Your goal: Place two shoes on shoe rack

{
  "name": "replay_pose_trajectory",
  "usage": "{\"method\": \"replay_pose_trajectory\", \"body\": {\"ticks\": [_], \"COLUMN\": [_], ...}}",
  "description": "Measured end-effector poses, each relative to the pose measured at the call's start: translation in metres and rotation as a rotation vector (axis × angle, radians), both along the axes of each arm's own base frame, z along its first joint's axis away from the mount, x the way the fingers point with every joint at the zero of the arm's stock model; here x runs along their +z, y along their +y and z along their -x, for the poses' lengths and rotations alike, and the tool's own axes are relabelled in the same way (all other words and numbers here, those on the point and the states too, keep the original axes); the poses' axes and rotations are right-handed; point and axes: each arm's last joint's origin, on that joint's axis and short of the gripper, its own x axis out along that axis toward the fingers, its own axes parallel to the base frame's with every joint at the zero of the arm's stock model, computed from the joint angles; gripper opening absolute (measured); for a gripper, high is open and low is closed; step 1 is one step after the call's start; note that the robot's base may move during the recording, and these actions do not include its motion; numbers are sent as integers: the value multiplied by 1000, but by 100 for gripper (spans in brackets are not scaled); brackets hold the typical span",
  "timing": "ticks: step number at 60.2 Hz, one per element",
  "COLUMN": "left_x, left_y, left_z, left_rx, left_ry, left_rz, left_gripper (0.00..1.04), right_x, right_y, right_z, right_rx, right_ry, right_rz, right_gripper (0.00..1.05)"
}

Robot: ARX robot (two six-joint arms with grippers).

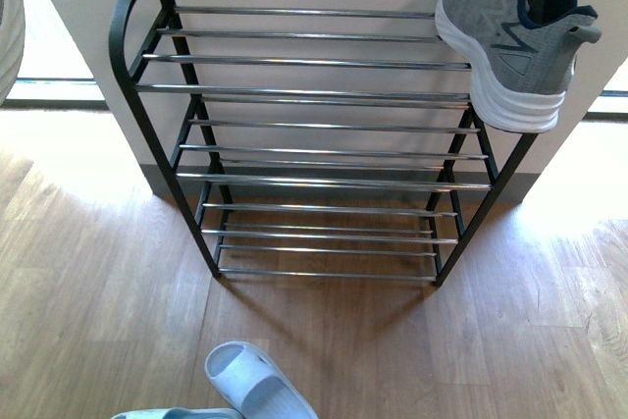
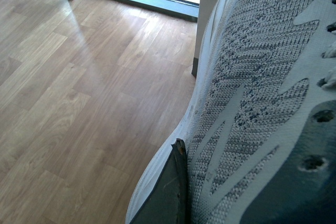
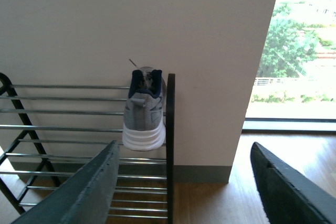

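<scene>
One grey sneaker [image 1: 515,41] is sitting on the right end of the shoe rack's [image 1: 294,95] top shelf, well apart from the right gripper [image 3: 184,150], which is hovering wide open, facing it. Second grey sneaker [image 2: 252,103] is being clamped by the left gripper [image 2: 177,182] - knit upper, white sole, raised far left. Two pale slides [image 1: 257,380] are lying on the floor [image 1: 88,291].

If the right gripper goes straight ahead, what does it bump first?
Likely the shoe rack's black end post, with the grey sneaker right beside it; the right gripper looks open, depth unclear.
</scene>
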Motion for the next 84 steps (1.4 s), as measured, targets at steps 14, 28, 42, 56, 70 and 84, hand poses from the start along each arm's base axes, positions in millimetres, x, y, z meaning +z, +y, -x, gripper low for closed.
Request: {"method": "replay_pose_trajectory", "body": {"ticks": [14,28,42,56,70,84], "left_x": [0,0,3,21,5,-13], "left_y": [-1,-1,-5,-37,-87,-136], "left_z": [0,0,-11,-85,-171,-243], "left_rx": [-17,-11,-34,-148,-199,-229], "left_ry": [6,3,-72,-68,75,181], "left_rz": [9,3,11,217,432,595], "left_gripper": [2,2,2,2,2,2], "right_x": [0,0,0,0,0,0], "right_y": [0,0,0,0,0,0], "right_z": [0,0,0,0,0,0], "right_rx": [-8,-6,-6,-6,-6,-6], "right_ry": [1,0,0,0,0,0], "right_rz": [-1,0,0,0,0,0], "right_gripper": [95,96,96,96,96,96]}}
